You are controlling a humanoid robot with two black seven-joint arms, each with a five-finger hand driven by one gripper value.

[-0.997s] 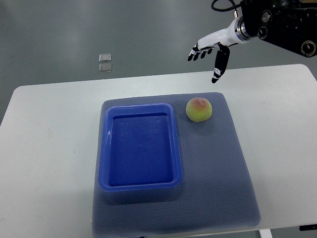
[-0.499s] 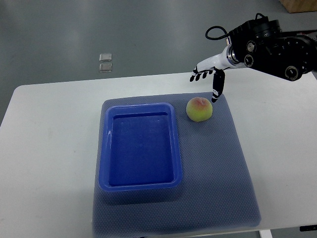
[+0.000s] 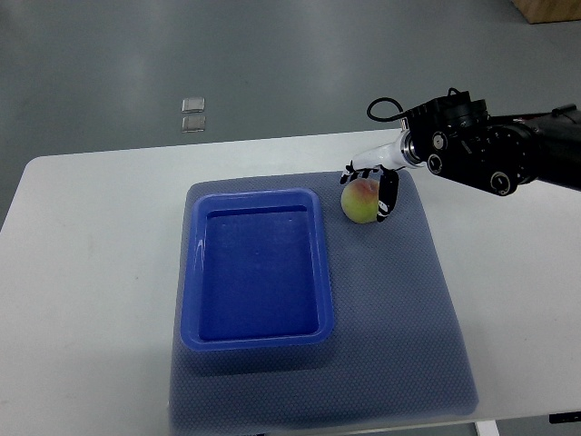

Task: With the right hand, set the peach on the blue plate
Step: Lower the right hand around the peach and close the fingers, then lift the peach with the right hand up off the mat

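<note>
Bright, even overhead light fills the top view. The white table (image 3: 100, 272) reads pale without harsh glare. Shadows are soft and faint, a dim one beneath the blue plate (image 3: 257, 338) on the grey mat (image 3: 399, 327). Focus is sharp throughout; edge distortion is slight.

No readable text, label, brand, number or sign appears on anything in view.

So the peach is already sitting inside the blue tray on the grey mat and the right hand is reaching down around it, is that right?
Not quite. The top view shows the peach on the grey mat, beside the far right corner of the blue tray, not inside it; the tray holds nothing. The rest stands: the right hand is down at the peach, fingers on either side of it.
</note>
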